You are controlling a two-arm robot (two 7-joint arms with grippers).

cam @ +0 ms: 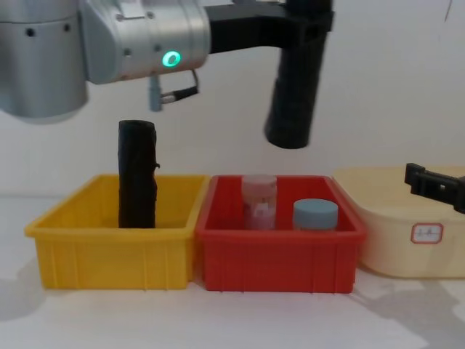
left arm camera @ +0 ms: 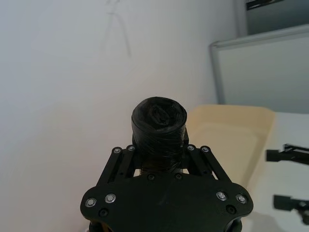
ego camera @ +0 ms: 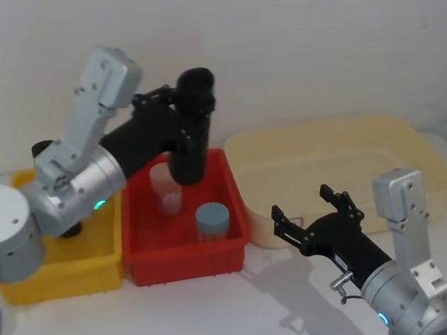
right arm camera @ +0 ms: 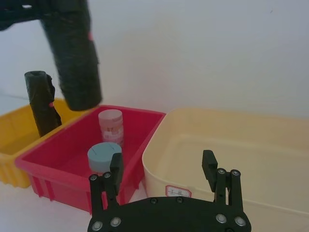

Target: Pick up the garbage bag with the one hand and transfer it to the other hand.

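The garbage bag point(ego camera: 193, 131), a tall matte-black roll, hangs tilted in the air above the red bin point(ego camera: 216, 260). My left gripper point(ego camera: 183, 104) is shut on its upper part, and the roll's lower end point(cam: 290, 120) is well clear of the bin. In the left wrist view the roll's top point(left arm camera: 158, 121) pokes up between the fingers. My right gripper point(ego camera: 301, 201) hovers open and holds nothing, low in front of the cream tub point(ego camera: 338, 138), to the right of the red bin. Its fingers point(right arm camera: 116, 166) point toward the bins.
A second black roll point(cam: 137, 174) stands upright in the yellow bin point(cam: 109, 254) on the left. The red bin holds a pinkish jar point(cam: 259, 200) and a blue-lidded jar point(cam: 315, 214). A white wall lies behind.
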